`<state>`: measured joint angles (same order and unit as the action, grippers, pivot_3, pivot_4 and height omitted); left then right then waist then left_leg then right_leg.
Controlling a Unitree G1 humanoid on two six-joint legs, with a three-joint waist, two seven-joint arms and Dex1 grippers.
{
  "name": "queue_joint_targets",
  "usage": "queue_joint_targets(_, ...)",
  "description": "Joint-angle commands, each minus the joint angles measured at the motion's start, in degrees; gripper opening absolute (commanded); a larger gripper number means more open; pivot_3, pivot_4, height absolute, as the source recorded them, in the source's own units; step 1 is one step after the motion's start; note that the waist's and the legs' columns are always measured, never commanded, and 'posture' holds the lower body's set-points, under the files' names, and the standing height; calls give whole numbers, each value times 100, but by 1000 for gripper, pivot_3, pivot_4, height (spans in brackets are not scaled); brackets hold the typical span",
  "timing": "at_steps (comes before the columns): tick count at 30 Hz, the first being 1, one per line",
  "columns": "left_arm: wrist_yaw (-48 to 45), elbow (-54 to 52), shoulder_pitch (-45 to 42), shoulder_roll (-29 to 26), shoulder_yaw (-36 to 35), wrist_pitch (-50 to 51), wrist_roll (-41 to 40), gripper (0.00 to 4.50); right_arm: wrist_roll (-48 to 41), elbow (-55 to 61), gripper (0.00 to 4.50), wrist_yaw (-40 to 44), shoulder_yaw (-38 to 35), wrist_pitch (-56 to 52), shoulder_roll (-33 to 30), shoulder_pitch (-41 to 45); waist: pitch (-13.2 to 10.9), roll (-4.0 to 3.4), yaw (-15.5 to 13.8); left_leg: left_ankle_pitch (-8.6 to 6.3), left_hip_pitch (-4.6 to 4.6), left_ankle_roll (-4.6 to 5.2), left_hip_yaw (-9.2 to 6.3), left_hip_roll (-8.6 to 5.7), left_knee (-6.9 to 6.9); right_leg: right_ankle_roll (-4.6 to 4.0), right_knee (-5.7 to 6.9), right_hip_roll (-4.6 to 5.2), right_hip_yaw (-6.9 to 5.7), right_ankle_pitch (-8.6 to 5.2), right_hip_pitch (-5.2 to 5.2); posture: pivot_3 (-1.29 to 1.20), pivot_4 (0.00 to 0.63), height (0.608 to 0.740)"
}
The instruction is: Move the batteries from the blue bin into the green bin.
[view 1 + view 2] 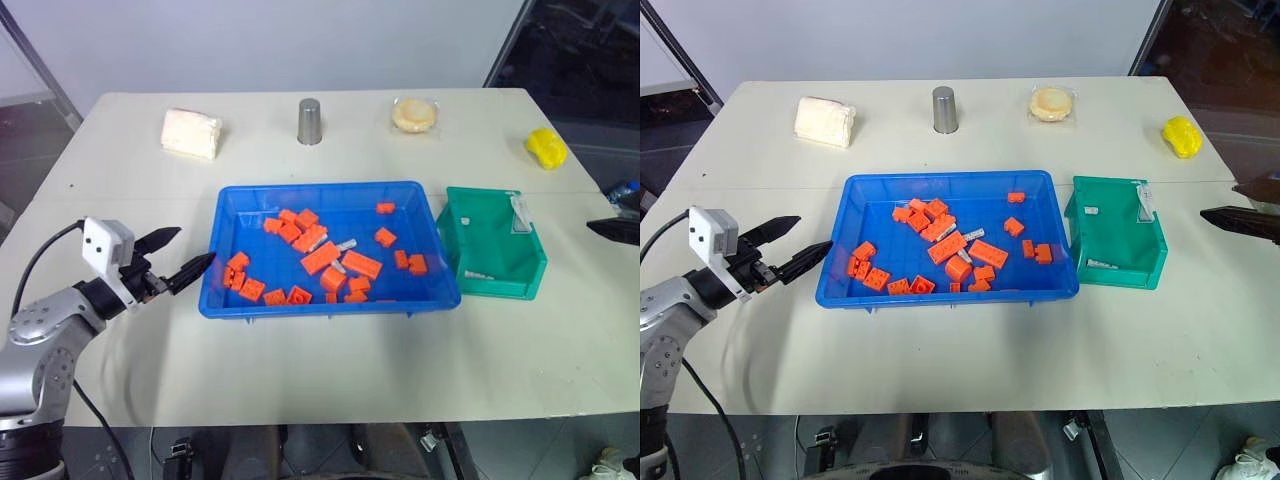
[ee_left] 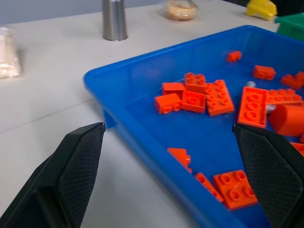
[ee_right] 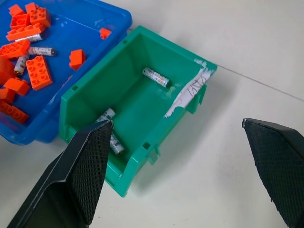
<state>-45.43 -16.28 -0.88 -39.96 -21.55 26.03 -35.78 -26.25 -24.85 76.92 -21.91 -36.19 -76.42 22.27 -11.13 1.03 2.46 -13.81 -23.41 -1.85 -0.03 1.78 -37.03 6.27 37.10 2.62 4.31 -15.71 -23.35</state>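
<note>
Both claws gape empty, left claw (image 1: pixel 180 258) just outside blue bin (image 1: pixel 216 232) rim, right claw (image 3: pixel 175 166) to the right of green bin (image 3: pixel 142 102).

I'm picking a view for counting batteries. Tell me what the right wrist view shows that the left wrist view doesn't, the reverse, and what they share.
Right wrist view alone: the inside of the green bin, with three batteries in it and a white label on its wall, plus three batteries among the blocks.

Left wrist view alone: a steel cup, a wrapped white item, a round packaged food and a yellow object.

Both: the blue bin, the orange blocks and the white table.
</note>
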Motion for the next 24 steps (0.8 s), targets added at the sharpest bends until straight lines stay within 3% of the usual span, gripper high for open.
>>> queue_joint_targets(1,18,-112,-141,-90,-21,2,-4,4500,-138,188,4488,-22,-310,-17,-5,-8,0,0,0,0,0,0,0,0,0,0,0,0,0,0,0,0,150,740)
queue_joint_targets(24,1,-81,-173,-116,-50,-5,36,4500,-137,261,4488,-307,-207,51,172,131,0,0,0,0,0,0,0,0,-2,1,1,-1,0,1,1,0,150,740)
